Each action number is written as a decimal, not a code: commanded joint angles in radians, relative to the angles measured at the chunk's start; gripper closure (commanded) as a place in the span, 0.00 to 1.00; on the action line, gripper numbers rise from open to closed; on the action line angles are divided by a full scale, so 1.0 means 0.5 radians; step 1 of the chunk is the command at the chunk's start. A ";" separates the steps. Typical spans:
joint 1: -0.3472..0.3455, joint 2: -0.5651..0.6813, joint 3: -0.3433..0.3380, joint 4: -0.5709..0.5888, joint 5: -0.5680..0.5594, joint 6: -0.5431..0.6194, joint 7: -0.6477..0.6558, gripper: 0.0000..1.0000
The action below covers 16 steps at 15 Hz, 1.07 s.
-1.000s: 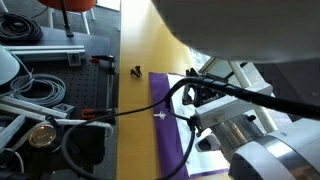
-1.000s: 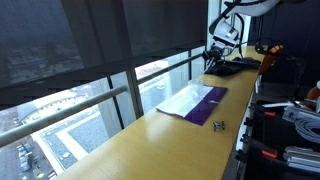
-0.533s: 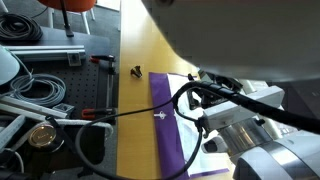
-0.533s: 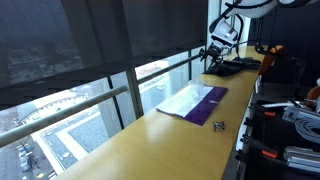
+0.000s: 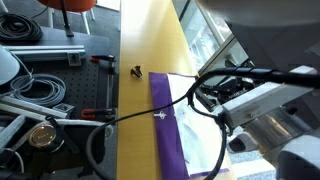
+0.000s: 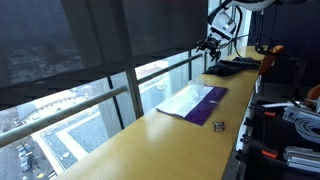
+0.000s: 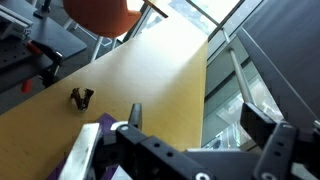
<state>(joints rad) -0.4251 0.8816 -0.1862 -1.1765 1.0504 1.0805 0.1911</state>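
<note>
end effector: the end effector (image 7: 193, 118) has its fingers spread wide, nothing between them. In an exterior view it hangs (image 6: 210, 44) in the air at the far end of the desk (image 6: 170, 135), right by the window.
dark flat item: this dark flat item (image 6: 232, 67) lies on the desk just below the end effector, not touching it. Too small to tell what it actually is, tbh.
purple sheet: the purple sheet (image 5: 165, 120) lies flat along the desk, further down from the dark item, with white paper (image 6: 185, 100) beside it on the window side. The wrist view catches a corner of it at the lower left.
black clip: a little black clip (image 7: 80, 97) sits on bare wood near the sheet's end, apart from it. Shows in both exterior views too.
other stuff: orange chair (image 7: 100, 12) off past the desk, and a pile of cables (image 5: 40, 85) beside the desk.
</note>
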 commanded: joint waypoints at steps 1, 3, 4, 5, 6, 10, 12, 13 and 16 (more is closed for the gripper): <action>0.167 -0.328 -0.070 -0.226 -0.251 0.089 -0.228 0.00; 0.258 -0.461 -0.092 -0.305 -0.413 0.136 -0.336 0.00; 0.302 -0.513 -0.099 -0.328 -0.496 0.164 -0.382 0.00; 0.311 -0.566 -0.055 -0.343 -0.609 0.198 -0.410 0.00; 0.346 -0.614 -0.047 -0.372 -0.711 0.238 -0.451 0.00; 0.455 -0.810 0.006 -0.515 -1.161 0.393 -0.596 0.00; 0.491 -0.884 0.040 -0.596 -1.386 0.489 -0.679 0.00; 0.507 -0.910 0.053 -0.645 -1.497 0.549 -0.729 0.00; 0.543 -0.994 0.088 -0.820 -1.816 0.761 -0.869 0.00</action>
<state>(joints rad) -0.1678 0.4544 -0.1611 -1.4713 0.2714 1.3594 -0.1764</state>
